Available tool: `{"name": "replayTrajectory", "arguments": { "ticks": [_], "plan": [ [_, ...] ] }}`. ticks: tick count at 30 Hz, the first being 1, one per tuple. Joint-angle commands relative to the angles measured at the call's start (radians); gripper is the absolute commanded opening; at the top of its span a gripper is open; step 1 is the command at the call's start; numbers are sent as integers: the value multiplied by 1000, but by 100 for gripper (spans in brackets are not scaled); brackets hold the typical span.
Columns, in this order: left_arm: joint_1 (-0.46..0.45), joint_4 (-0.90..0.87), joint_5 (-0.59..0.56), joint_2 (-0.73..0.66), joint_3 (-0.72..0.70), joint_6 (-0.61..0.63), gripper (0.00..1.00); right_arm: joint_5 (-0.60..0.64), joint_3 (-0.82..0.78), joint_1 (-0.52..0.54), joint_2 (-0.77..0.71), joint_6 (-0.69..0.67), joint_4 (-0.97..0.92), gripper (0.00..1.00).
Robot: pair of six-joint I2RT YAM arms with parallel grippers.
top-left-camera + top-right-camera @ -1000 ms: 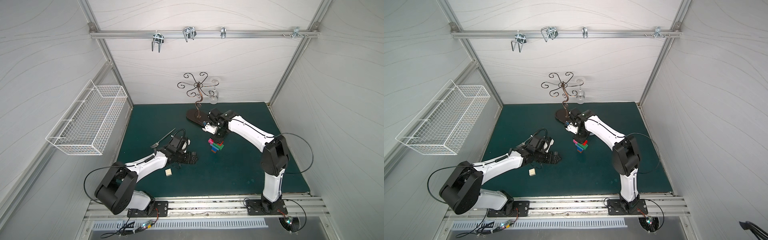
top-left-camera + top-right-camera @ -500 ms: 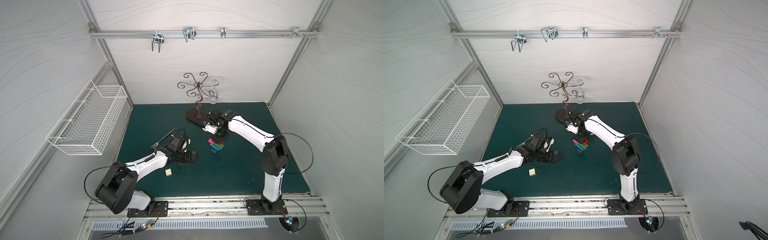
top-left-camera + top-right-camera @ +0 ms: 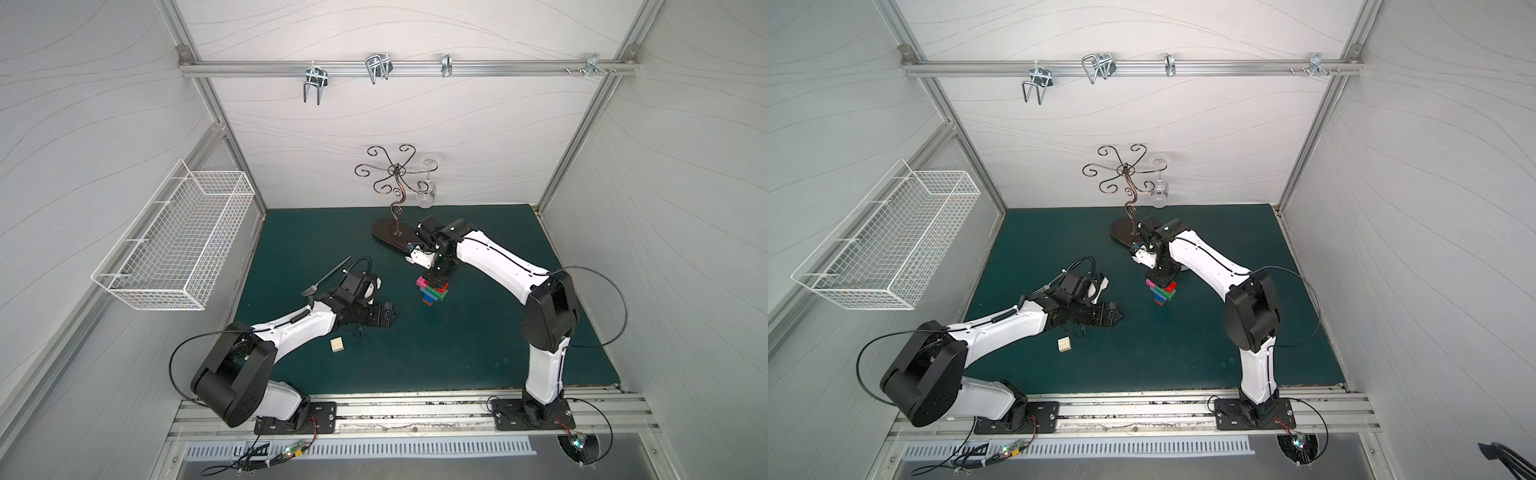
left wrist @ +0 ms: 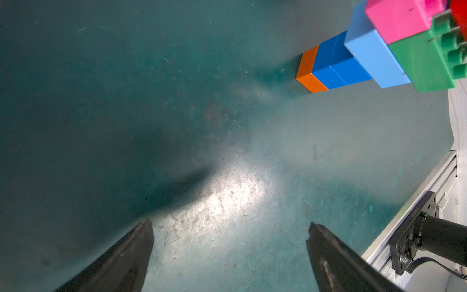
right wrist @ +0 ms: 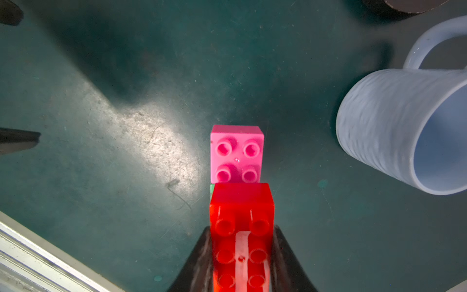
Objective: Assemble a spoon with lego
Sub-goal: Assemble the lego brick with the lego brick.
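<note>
right tool (image 3: 1160, 277) on spoon (image 3: 1162, 293) top | white brick (image 3: 1064, 345) lying near left tool (image 3: 1116, 316)

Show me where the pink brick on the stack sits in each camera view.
In a top view: pink brick near picture centre, atop the stack.
In a top view: same spot.
Left wrist: picture's upper right corner.
Right wrist: picture's centre.
Shared landmark: the red brick right beside it, in all four.

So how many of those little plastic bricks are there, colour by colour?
Orange brick: 1
Blue bricks: 2
Light blue brick: 1
Green brick: 1
Pink brick: 1
Red brick: 1
White brick, lying apart: 1
Total: 8
</note>
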Motion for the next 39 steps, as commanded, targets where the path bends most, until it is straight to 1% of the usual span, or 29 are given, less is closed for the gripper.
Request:
{"name": "replayTrajectory", "arguments": {
  "ticks": [1,7,35,39],
  "plan": [
    [-3,15,-6,15,46,22,100,-21,36,7,-4,16,-33,10],
    [-3,11,-11,15,46,24,100,-31,49,12,9,21,-39,10],
    [-4,3,-16,23,44,32,100,-30,-1,12,67,29,-28,10],
    [-4,2,-18,24,45,32,100,-58,7,12,60,40,-33,10]
  ]
}}
